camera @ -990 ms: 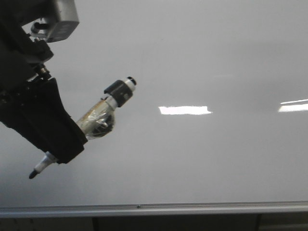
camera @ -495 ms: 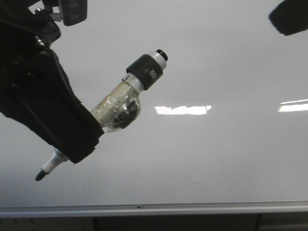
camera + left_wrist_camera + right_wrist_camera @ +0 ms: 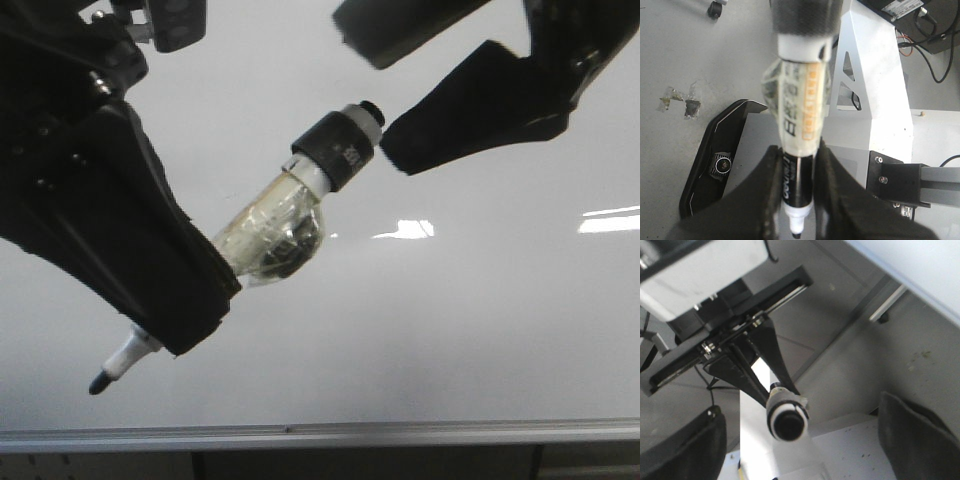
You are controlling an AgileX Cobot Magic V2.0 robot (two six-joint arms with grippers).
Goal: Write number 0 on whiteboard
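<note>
The whiteboard (image 3: 460, 330) is seen in the front view as a glossy white-grey surface filling the background, with a silver rail along its lower edge and bright rectangular reflections at mid-height on the right. No drawn loop can be made out on it; the number 0 is not visible on the board in any view.

The left claw (image 3: 185, 300) is clamped on a marker (image 3: 290, 215), which is held tilted in front of the board: the capless nib end (image 3: 100, 382) points down and to the left, just above the rail, and the black-collared rear end (image 3: 345, 148) points up and to the right. Whether the nib touches the board cannot be told. The middle of the marker is wrapped in a bulge of clear tape (image 3: 275, 240). In the left wrist view the marker (image 3: 800, 125) is seen running between the two dark fingers (image 3: 765, 195), which are pressed against its black barrel, the nib (image 3: 796, 231) emerging just past them. Behind it lie a white robot base and grey floor.

The right claw (image 3: 390, 90) is held apart, at the upper right of the front view, its two dark fingers (image 3: 480, 105) straddling the space just beyond the marker's rear end without touching it. In the right wrist view the round rear end of the marker (image 3: 786, 422) is seen between the two spread fingers (image 3: 690, 450), well clear of both
</note>
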